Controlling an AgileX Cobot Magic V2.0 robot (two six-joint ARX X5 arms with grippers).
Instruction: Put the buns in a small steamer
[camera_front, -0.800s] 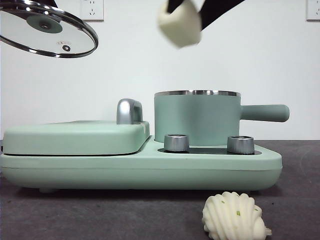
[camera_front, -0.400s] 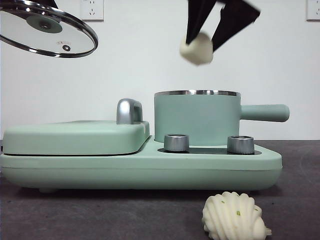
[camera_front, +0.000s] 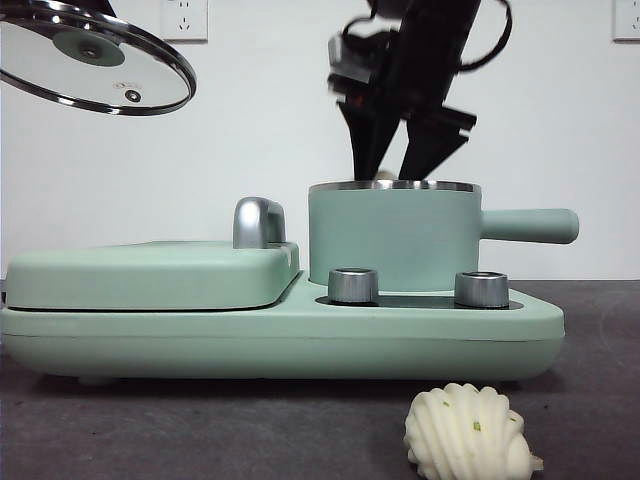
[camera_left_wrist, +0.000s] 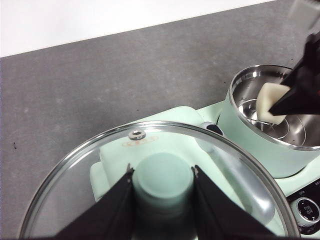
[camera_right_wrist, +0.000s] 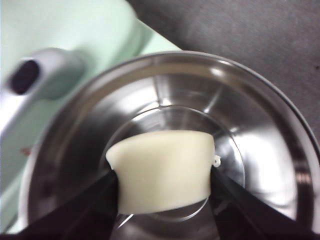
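Dark grey surface (camera_front: 200, 430), white wall (camera_front: 260, 130). Right gripper (camera_right_wrist: 164, 187) clamped on smooth bun (camera_right_wrist: 162, 172) inside small steamer (camera_front: 395, 240); left gripper (camera_left_wrist: 162, 187) gripping lid (camera_left_wrist: 240, 165) aloft; ribbed bun (camera_front: 468, 435) on surface.

Front view: black gripper (camera_front: 395, 172) descends from 12 o'clock, jaw tips at the steel rim of the mint-green steamer pot (camera_front: 393, 238), a sliver of cream bun (camera_front: 385, 175) showing between them. Pot handle points to 3 o'clock; two steel knobs (camera_front: 353, 285) sit on the base below, with the flat griddle (camera_front: 150, 275) at 9 o'clock of the pot. Glass lid (camera_front: 95, 57) is held tilted at 10 o'clock; ribbed shell-shaped bun (camera_front: 467, 434) lies on the dark table (camera_front: 200, 430) at 5 o'clock.
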